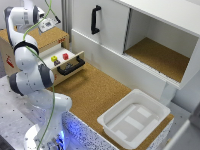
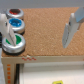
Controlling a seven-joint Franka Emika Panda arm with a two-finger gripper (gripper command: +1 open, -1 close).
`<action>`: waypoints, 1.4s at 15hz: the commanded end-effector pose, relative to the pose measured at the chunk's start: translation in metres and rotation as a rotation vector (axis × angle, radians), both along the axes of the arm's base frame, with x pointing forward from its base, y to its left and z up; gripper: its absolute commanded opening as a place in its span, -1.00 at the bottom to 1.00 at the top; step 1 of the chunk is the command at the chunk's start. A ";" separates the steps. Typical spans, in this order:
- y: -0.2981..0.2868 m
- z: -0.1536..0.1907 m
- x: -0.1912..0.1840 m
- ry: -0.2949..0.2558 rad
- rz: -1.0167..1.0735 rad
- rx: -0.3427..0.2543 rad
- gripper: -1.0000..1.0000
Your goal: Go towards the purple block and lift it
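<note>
Purple is nowhere in either view, so I can't place the block yet. My gripper (image 1: 50, 24) hovers over the cork shelf (image 2: 45, 27) above the open drawer (image 1: 67, 62), fingers (image 2: 71, 29) spread wide and holding nothing. Three round buttons (image 2: 14, 31) sit nearby. Approach, grasp and lift all remain.
</note>
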State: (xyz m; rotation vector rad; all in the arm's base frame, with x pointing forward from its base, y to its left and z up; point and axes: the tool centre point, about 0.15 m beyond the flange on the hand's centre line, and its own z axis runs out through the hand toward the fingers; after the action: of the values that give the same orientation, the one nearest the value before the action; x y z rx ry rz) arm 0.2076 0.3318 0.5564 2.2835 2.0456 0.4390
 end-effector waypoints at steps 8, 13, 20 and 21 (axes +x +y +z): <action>-0.028 -0.010 0.010 -0.052 0.016 0.055 1.00; -0.018 -0.011 0.012 0.014 0.018 -0.004 1.00; -0.057 -0.093 0.022 0.066 0.104 -0.091 1.00; -0.059 -0.104 0.023 0.059 0.124 -0.100 1.00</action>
State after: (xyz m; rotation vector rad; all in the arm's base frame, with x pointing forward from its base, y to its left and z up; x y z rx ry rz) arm 0.2201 0.2975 0.5069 2.2320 2.1250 0.2855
